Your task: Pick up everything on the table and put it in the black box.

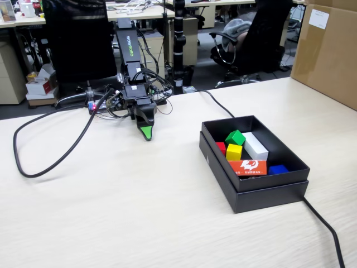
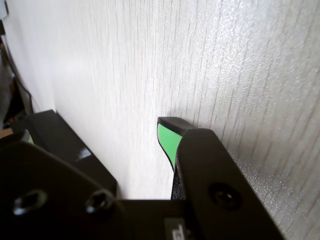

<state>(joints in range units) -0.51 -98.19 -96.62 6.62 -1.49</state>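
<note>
1. You can see all three cubes inside the black box (image 1: 252,192) in the fixed view: the green cube (image 1: 235,137) at the back, the yellow cube (image 1: 234,151) just in front of it, and the red cube (image 1: 221,147) mostly hidden to the yellow one's left.
2. Beside them in the box lie a white block (image 1: 255,146), an orange-red card (image 1: 248,166) leaning at the front, and something blue (image 1: 278,169).
3. The box sits on the table (image 1: 139,212), right of centre.
4. Your gripper (image 1: 146,134) rests low on the table, well apart from the box and holding nothing; its green-tipped jaws are spread wide apart, though the wrist view (image 2: 167,131) shows only one tip clearly.
5. A black cable (image 1: 50,162) loops across the table to the left.
</note>
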